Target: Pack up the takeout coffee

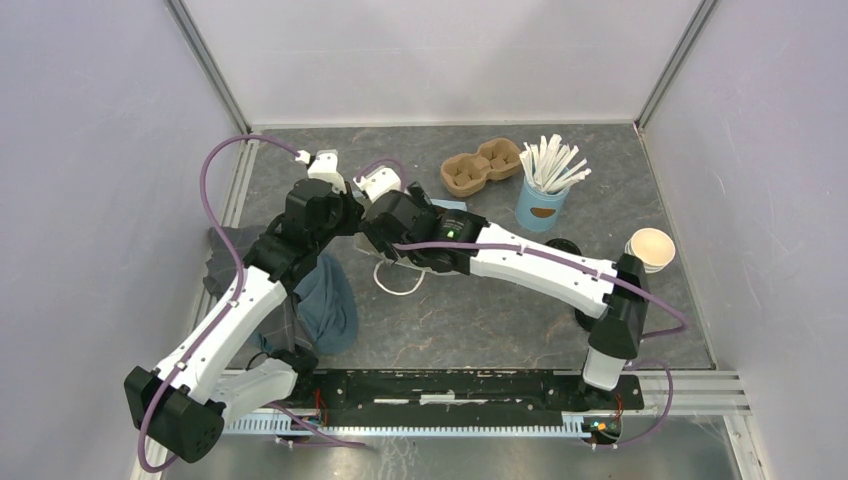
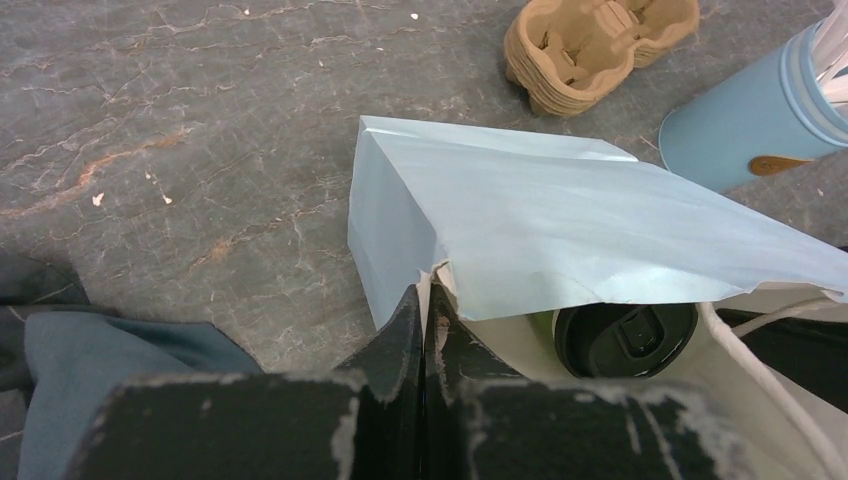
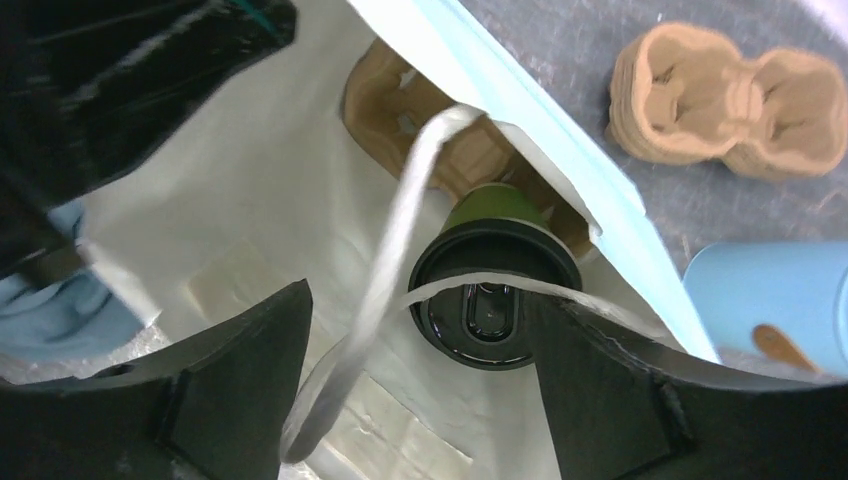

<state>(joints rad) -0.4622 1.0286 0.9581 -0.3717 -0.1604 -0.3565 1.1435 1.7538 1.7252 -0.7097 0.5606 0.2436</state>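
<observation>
The takeout coffee [image 3: 490, 320] stands inside the blue bag [image 2: 520, 220], with its black lid on top. A brown cardboard holder [image 3: 400, 100] lies deeper in the bag, just behind the cup.

The right claw [image 3: 420, 295] is inside the mouth of the bag, and its two sides stand wide apart. The cup sits between them, a little lower down. It is closer to one side, and there is a clear gap on the other. The claw does not squeeze the cup.

The left claw [image 2: 425, 310] is pressed together on the torn edge of the bag, and this holds the mouth open. From that side, the lid peeks out just under the bag's edge.

The step now looks like reaching in and taking hold of the cup. To do it well, the right claw should stay wide and go down around the cup, then close on it. The white handle [image 3: 400, 230] of the bag hangs across the lid and between the claw's sides. It could catch and tip the cup, so the claw should go slowly. The left claw should hold on until the right one is out.
</observation>
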